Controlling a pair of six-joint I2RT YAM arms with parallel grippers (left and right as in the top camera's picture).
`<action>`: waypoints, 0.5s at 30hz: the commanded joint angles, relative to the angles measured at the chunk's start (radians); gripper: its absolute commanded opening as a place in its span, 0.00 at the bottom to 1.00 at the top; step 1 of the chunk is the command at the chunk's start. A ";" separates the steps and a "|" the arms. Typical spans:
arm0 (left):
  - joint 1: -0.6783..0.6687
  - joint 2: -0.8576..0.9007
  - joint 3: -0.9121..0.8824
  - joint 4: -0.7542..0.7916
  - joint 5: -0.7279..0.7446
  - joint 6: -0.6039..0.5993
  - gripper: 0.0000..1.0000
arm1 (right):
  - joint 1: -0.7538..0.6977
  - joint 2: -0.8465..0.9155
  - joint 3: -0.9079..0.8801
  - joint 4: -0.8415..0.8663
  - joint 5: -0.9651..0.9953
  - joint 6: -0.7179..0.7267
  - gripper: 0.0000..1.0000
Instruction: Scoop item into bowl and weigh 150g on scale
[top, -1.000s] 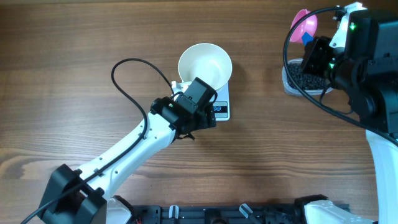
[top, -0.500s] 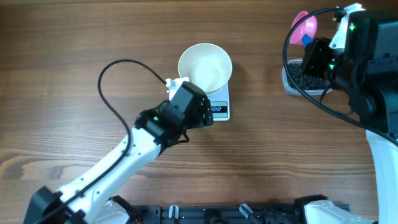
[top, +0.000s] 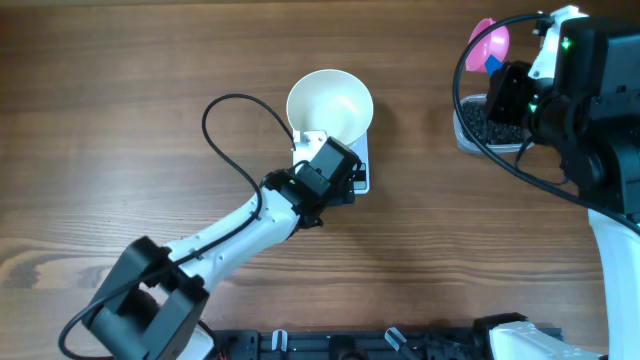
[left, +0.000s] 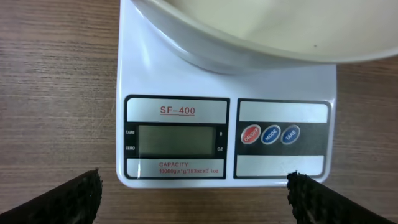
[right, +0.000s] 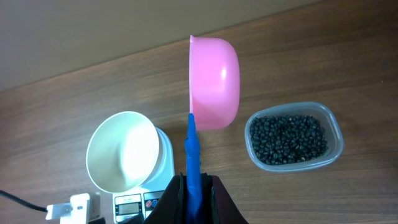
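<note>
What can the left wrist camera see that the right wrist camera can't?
Only the left wrist lets you read SF-400 and see the display is blank. Only the right wrist shows the pink scoop in the shut right gripper and the tub of black beads. Both show the white bowl on the scale.

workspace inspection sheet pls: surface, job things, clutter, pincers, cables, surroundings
surface: wooden table, brown wood grain
job's things: white bowl sits on the scale, looks empty; display shows no digits; black beans lie in a clear tub; pink scoop raised near the tub
clutter: nothing seen
grippers: left pincer open, hovering at the scale's front; right pincer shut on the scoop's blue handle
cables: black cable loops above the left arm; another hangs by the right arm
surroundings: black rail at the near edge
</note>
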 joint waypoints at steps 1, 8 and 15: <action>0.010 0.056 -0.009 0.036 -0.036 0.016 1.00 | -0.004 0.008 0.018 0.005 0.021 -0.016 0.04; 0.011 0.069 -0.009 0.080 -0.051 0.016 1.00 | -0.004 0.008 0.018 0.005 0.021 -0.017 0.04; 0.014 0.108 -0.009 0.079 -0.075 0.037 1.00 | -0.004 0.008 0.018 0.003 0.021 -0.016 0.04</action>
